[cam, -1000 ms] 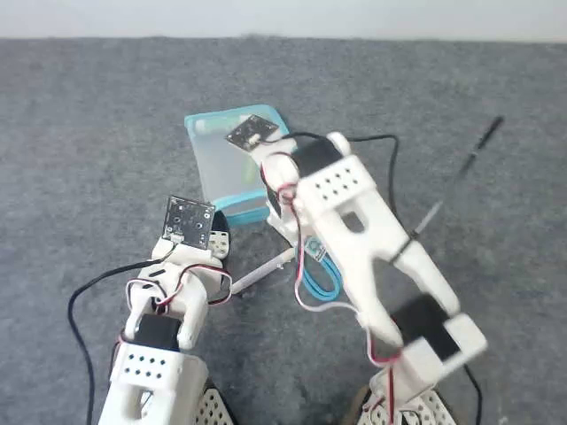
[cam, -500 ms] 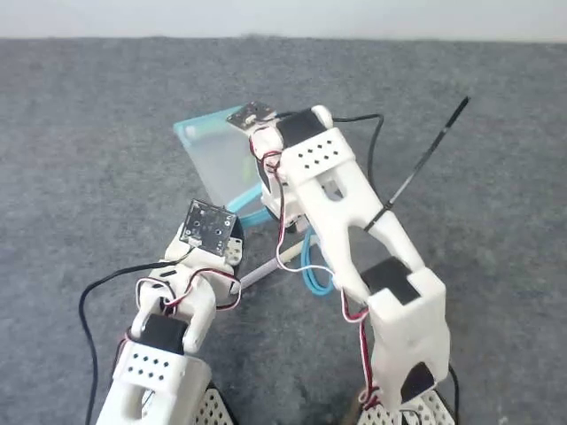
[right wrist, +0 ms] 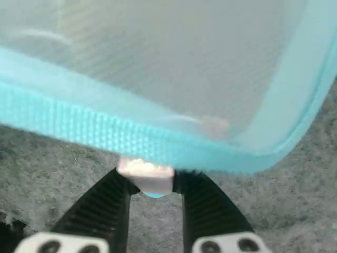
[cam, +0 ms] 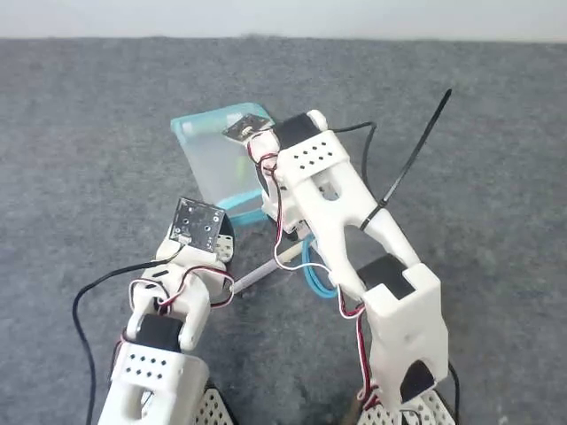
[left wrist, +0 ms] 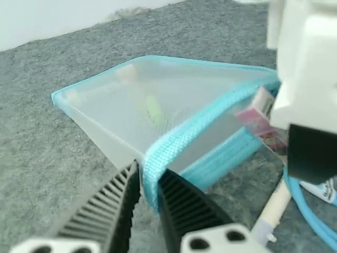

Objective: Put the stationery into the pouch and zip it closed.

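Grey felt-like fabric (cam: pixel 80 124) covers the table, coarse and matted. On it lies the translucent plastic pouch with turquoise woven trim (cam: pixel 221 159), wedge-shaped, its zipper edge toward the arms. The left gripper (left wrist: pixel 149 176), with black ribbed fingers pressed together, pinches the pouch's turquoise zipper band at one corner. The right gripper (right wrist: pixel 150 182) is clenched on a small pale pink block-like piece (right wrist: pixel 145 173) under the same woven band. In the high view the right arm's white shell stands over the zipper edge and hides much of it. A pink and white block (left wrist: pixel 259 118) sits at the open mouth, and a yellow-green stick (left wrist: pixel 152 108) shows dimly through the wall. Just beside the pouch lie a slim white pen (cam: pixel 264 273) and a blue looped cord (cam: pixel 312 273). A black cable tie (cam: pixel 416 150) sticks up from the right arm.
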Controlling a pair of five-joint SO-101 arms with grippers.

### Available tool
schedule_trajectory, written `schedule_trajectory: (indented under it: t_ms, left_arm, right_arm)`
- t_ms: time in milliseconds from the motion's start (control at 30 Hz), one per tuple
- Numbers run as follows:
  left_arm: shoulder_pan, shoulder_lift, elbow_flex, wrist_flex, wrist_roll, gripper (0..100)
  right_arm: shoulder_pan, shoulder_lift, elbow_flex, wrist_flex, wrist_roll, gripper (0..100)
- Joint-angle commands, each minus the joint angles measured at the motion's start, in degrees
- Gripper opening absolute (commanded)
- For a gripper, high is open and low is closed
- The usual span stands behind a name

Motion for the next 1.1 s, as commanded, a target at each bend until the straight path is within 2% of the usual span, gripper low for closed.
schedule_trajectory:
  t_ms: [0, 333, 567, 700, 867, 1067]
  left_arm:
    - [-0.35, -0.97, -1.36, -1.49, 1.14, 1]
    - [-0.79, -0.97, -1.27, -1.49, 1.14, 1]
    - [-0.79, -0.97, -1.1, -1.49, 1.14, 1]
    - [-0.7, -0.97, -1.19, -1.49, 1.14, 1]
    - [-0.7, -0.97, -1.19, -1.49, 1.14, 1]
    - [-0.7, -0.97, -0.92, -1.32, 1.14, 1]
  right_arm:
    - [1.45, -3.12, -0.62, 2.24, 1.14, 0.6]
    - [2.59, -4.7, 5.89, 1.89, -0.09, 0.7]
    - [14.55, -29.05, 26.11, -8.84, -0.26, 0.6]
    - [22.46, -41.19, 39.74, -10.51, 5.01, 0.6]
    - [33.36, -43.03, 53.1, -21.41, 8.35, 0.6]
    - [35.03, -43.03, 60.66, -34.42, 6.42, 1.0]
